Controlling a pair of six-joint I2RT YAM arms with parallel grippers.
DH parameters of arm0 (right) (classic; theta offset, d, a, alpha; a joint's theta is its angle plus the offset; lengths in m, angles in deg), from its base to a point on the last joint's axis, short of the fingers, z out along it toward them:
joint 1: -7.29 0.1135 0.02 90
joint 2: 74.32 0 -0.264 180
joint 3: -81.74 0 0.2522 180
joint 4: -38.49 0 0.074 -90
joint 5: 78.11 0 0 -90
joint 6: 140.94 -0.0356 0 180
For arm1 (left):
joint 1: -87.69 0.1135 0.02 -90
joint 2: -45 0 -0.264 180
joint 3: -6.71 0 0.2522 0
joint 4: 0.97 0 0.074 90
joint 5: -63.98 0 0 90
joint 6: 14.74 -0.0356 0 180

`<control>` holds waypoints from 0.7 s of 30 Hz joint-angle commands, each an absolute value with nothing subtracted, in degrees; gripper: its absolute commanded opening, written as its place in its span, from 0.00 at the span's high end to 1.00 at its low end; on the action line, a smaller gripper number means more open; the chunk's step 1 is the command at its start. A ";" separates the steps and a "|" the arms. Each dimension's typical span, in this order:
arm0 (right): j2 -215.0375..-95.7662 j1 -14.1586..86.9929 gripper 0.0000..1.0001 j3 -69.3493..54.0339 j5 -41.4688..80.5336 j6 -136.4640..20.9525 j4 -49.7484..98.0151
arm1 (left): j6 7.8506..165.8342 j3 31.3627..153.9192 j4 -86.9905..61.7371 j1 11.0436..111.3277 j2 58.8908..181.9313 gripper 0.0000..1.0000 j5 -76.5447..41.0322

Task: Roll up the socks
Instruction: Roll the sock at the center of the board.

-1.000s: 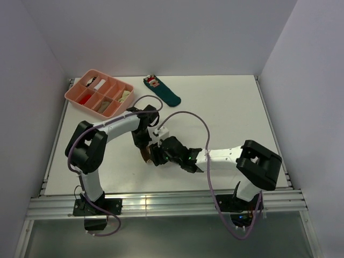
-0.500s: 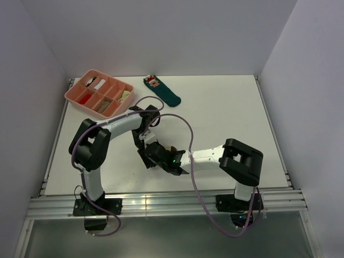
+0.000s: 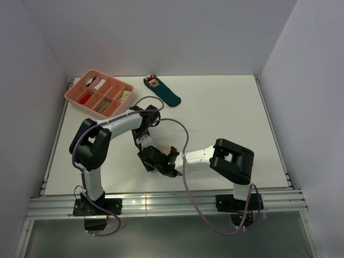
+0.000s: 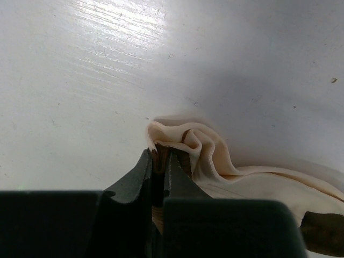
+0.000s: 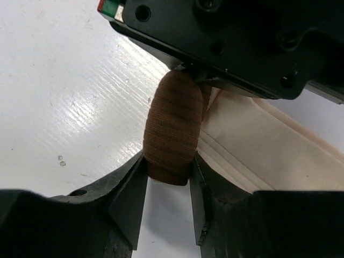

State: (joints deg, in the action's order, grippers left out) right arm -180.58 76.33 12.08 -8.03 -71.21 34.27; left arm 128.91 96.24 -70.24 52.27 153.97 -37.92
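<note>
The left gripper's (image 4: 160, 158) jaws are pressed almost together. They pinch a thin fold of the cream sock (image 4: 226, 166) right at its edge. A little dark brown shows between the tips. It is part of that sock's brown end.

The right gripper's (image 5: 167, 167) jaws are partly spread, with the brown ribbed end of the cream sock (image 5: 173, 121) between them. One finger (image 5: 129, 185) is on one side of it and the other finger is on the other side, but the jaws do not squeeze it yet.

The brown end is a tight, fat roll, like a small log. It has fine ribs across it and stands out from the jaws toward the left arm's black wrist. The top of the roll is tucked under that wrist.

The rest of the cream sock lies flat on the white table (image 4: 75, 80) just beside the roll. It is soft and pale. Near the left jaws it bunches into wavy folds, and farther away it is smooth with long straight creases.

From above, both grippers meet near the front middle of the table, and the arms hide most of the socks.

A teal sock (image 3: 165, 93) lies at the back, well apart. A pink tray (image 3: 71, 95) sits at the back left corner.
</note>
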 commanded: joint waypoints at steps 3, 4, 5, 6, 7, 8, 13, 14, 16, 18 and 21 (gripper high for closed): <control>-178.21 76.20 0.51 11.73 -7.62 -74.14 35.19 | 129.84 95.44 -70.19 51.03 154.34 1.00 -37.53; -178.12 76.20 0.48 11.03 -7.62 -74.49 34.93 | 129.84 95.44 -70.19 51.03 154.34 1.00 -37.53; -178.12 76.11 0.47 10.68 -7.53 -74.67 34.66 | 129.84 95.44 -70.19 51.03 154.25 1.00 -37.53; -177.95 76.20 0.47 10.50 -7.45 -74.76 34.75 | 129.84 95.53 -70.19 51.12 154.25 0.99 -37.53; -177.77 76.02 0.47 10.50 -7.44 -75.28 34.84 | 129.84 95.53 -70.28 51.04 154.25 1.00 -37.53; -177.42 76.02 0.47 10.50 -7.53 -75.55 35.01 | 129.84 95.44 -70.28 51.03 154.17 1.00 -37.62; -176.98 74.97 0.48 10.67 -7.53 -78.27 35.36 | 130.19 94.39 -69.75 51.03 153.55 1.00 -37.09; -176.89 74.53 0.48 10.85 -7.71 -78.62 35.54 | 130.28 94.21 -69.66 51.12 153.55 1.00 -36.92; -176.80 74.18 0.50 10.94 -7.10 -79.59 35.98 | 130.37 93.77 -69.49 51.03 153.37 1.00 -36.92; -176.71 73.56 0.54 11.11 -6.57 -80.99 36.24 | 130.55 93.16 -69.31 51.03 152.94 1.00 -36.92; -176.45 72.42 0.70 12.77 -6.04 -83.53 37.64 | 131.42 92.46 -68.79 51.03 152.24 0.99 -36.74</control>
